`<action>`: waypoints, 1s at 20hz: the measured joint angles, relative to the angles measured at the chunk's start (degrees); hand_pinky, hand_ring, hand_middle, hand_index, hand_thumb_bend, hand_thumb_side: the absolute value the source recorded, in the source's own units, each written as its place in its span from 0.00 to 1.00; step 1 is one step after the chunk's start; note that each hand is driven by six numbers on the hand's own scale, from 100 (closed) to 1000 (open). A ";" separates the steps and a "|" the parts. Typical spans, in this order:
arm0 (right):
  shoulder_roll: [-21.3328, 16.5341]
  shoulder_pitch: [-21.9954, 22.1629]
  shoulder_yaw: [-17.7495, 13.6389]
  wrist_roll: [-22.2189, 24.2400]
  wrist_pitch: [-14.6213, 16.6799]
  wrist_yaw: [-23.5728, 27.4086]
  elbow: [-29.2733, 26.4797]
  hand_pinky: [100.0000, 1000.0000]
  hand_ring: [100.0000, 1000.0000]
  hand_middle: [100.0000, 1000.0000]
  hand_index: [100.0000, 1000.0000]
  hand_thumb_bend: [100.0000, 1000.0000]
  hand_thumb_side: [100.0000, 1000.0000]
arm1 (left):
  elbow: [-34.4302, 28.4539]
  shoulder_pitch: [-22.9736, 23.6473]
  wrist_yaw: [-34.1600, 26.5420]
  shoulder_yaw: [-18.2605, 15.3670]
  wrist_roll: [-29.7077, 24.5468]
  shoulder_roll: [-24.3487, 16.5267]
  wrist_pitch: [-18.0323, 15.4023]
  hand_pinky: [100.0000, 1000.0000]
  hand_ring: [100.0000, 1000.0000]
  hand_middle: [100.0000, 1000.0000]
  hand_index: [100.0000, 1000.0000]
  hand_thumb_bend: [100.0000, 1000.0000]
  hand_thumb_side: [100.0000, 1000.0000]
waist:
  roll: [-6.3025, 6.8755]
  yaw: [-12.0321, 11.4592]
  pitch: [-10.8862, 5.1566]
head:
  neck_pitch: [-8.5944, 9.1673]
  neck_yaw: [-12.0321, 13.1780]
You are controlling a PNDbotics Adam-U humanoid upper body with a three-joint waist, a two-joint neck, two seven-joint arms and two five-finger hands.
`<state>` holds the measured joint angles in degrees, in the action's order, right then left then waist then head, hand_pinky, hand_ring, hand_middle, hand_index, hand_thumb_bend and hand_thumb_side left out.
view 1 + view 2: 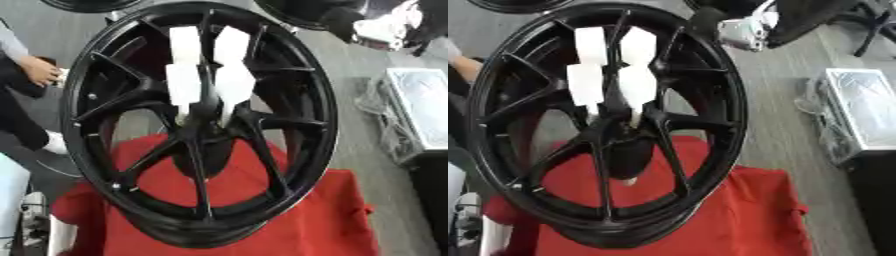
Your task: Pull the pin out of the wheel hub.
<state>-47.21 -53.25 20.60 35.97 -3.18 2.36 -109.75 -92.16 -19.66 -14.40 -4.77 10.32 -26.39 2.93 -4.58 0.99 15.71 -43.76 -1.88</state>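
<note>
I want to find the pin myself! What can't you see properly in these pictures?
- The pin: not made out; white blocks cover the wheel hub in both eye views.
- The robot's hands: only one in view, at the top edge.
- The red cloth: partly hidden behind the black wheel, cut off at the bottom edge.

A large black spoked alloy wheel (201, 125) lies flat on a red cloth-covered stand (315, 215). White rectangular blocks (210, 65) sit among its upper spokes, above the hub (203, 112). A silver metal case (864, 107) lies well apart to the right.
</note>
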 measured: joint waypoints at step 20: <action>5.14 0.62 2.14 4.59 -4.42 -3.68 -1.57 0.78 0.65 0.66 0.76 0.15 0.25 | -0.16 -0.08 -0.44 -2.13 1.57 -0.30 -0.48 0.67 0.81 0.69 0.77 0.00 0.75 | -0.55 -0.63 -0.01 | -0.01 -0.33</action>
<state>-42.07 -52.62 22.73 40.56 -7.59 -1.32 -111.32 -92.31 -19.74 -14.84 -6.89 11.89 -26.69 2.46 -5.13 0.36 15.70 -43.77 -2.22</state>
